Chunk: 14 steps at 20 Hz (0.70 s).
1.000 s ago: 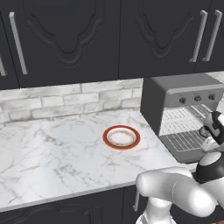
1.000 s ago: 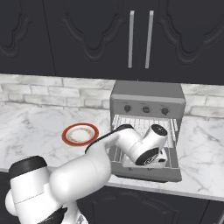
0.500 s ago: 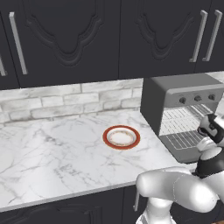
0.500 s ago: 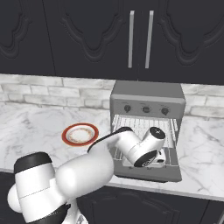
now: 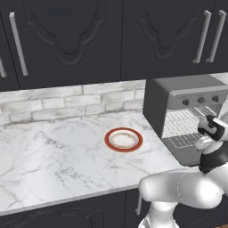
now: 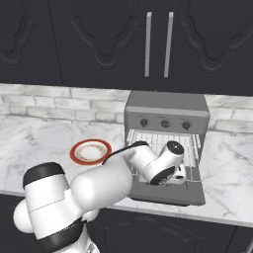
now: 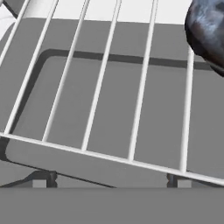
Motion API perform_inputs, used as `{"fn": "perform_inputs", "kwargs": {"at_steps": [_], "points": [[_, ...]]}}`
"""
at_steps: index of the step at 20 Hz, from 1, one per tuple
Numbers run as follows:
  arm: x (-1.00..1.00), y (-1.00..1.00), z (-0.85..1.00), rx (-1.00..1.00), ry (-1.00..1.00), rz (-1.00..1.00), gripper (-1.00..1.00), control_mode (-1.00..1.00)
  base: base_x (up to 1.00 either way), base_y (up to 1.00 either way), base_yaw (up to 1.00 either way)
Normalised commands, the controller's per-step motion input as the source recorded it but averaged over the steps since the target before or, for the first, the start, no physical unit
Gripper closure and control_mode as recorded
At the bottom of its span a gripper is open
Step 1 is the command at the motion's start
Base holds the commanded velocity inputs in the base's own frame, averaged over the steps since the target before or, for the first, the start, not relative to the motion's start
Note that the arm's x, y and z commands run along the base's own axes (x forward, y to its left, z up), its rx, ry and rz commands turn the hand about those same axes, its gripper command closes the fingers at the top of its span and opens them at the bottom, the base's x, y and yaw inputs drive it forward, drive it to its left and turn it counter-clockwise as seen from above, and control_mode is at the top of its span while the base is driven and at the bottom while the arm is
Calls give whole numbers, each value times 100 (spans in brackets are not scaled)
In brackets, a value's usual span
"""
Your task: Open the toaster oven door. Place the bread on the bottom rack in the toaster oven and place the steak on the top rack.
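Toaster oven door is down, arm at the bottom rack. Plate on desk bare. Bread, steak placement unconfirmed. Claw state: can't tell.

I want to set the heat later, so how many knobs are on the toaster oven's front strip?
3. On the toaster oven, the knobs sit in a row above the racks: left knob, middle knob, right knob. None looks hidden.

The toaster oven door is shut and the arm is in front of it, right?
Not quite. The toaster oven door is open, folded down flat, with the racks showing; the right base view shows it best. The arm is indeed in front of it.
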Motion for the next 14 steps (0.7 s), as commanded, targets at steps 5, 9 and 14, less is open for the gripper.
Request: {"fn": "perform_inputs", "kwargs": {"at_steps": [5,9,14], "points": [[40,0,-2,4,-6,-9,-100,-100,0,0,0],[39,-1,0,5,-4,-7,-100,-100,0,0,0],[36,-2,0,4,-2,-9,-100,-100,0,0,0]]}}
